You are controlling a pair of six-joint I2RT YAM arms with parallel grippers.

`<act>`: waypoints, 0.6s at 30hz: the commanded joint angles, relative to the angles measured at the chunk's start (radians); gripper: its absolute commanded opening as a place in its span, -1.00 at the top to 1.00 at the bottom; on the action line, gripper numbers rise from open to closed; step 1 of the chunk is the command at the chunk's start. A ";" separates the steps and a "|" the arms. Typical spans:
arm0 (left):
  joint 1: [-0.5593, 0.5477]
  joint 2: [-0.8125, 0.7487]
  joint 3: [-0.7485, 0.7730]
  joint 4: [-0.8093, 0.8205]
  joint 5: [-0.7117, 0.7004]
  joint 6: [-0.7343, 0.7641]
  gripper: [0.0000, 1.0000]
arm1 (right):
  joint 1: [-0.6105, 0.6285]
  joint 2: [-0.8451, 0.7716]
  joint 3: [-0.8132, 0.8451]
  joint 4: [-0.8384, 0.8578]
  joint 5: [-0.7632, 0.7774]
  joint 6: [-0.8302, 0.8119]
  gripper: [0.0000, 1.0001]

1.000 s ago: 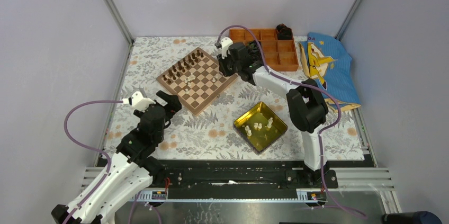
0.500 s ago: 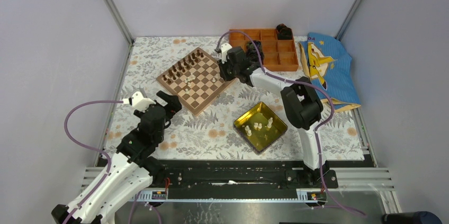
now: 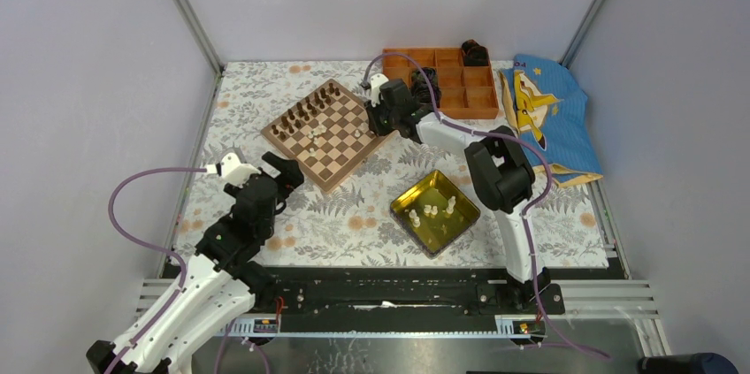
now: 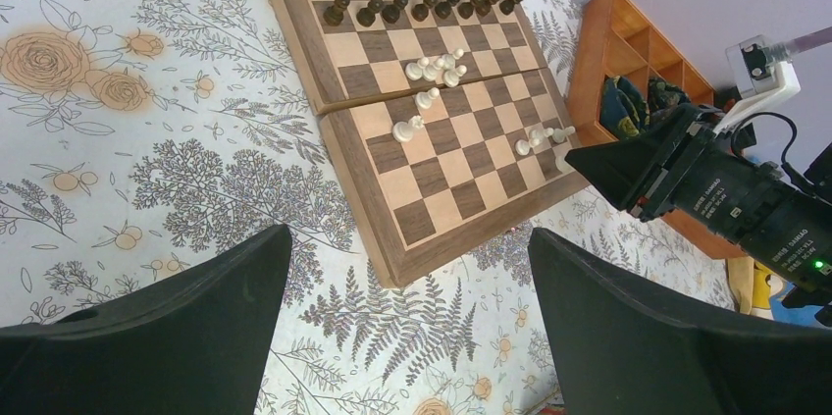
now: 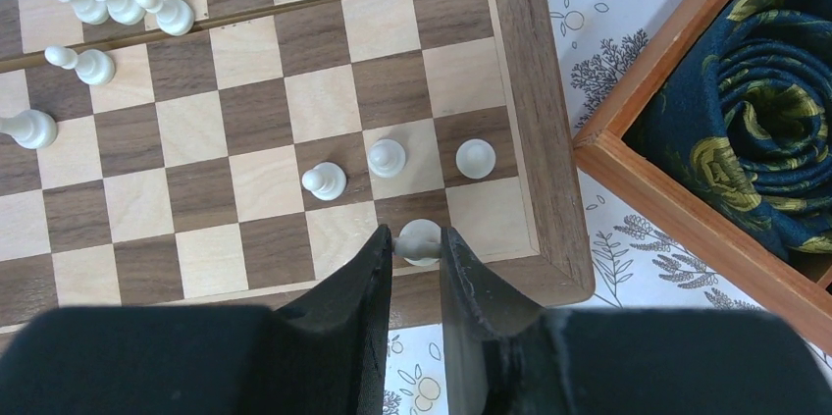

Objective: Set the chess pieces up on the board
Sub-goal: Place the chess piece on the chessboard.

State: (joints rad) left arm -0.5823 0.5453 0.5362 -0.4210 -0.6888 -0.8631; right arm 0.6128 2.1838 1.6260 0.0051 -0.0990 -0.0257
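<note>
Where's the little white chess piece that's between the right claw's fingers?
In the right wrist view the white piece sits between the fingers of the right gripper at the board's edge row, one square from the corner, below three other white pieces.

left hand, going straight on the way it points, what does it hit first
Probably the near corner of the board, straight ahead of the left hand. Depth is unclear, so it could touch the cloth first.

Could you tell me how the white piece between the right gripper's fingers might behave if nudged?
The white piece looks tiny beside the right gripper, so probably very light. Slim and upright, it may tip easily, then roll on its rounded body.
</note>
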 commanded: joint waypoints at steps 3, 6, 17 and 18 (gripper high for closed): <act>-0.005 0.004 -0.010 0.015 -0.021 -0.017 -0.97 | -0.010 0.015 0.057 0.009 -0.028 0.013 0.70; -0.005 0.004 -0.012 0.018 -0.020 -0.017 -0.97 | -0.010 0.019 0.059 0.009 -0.031 0.015 0.70; -0.005 0.008 -0.013 0.018 -0.020 -0.019 -0.97 | -0.009 0.032 0.061 0.010 -0.038 0.020 0.65; -0.005 0.008 -0.013 0.018 -0.021 -0.018 -0.98 | -0.009 0.033 0.059 0.011 -0.038 0.020 0.65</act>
State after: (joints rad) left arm -0.5823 0.5529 0.5301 -0.4206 -0.6884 -0.8669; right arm 0.6113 2.2059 1.6428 0.0055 -0.1219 -0.0166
